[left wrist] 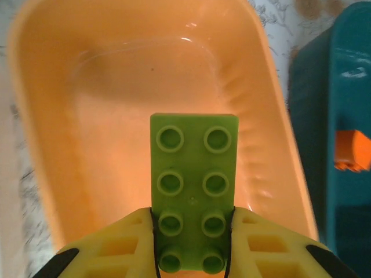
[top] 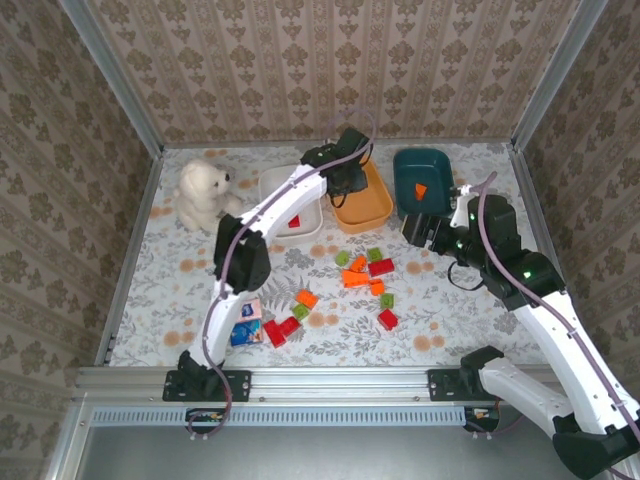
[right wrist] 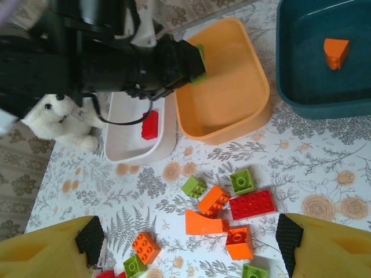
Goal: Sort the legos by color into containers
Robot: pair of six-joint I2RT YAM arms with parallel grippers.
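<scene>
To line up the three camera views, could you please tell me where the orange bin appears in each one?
Top external: the orange bin sits just above the picture's centre.
Left wrist: it lies at centre and left, behind the green brick.
Right wrist: it lies at upper centre.
Shared landmark: the dark teal bin beside it, holding one orange brick.

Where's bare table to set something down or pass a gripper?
Free: the left strip between the plush bear and the printed squares; the near-right patch right of the lone red brick. Crowded: the loose bricks mid-table and the three bins at the back.
</scene>
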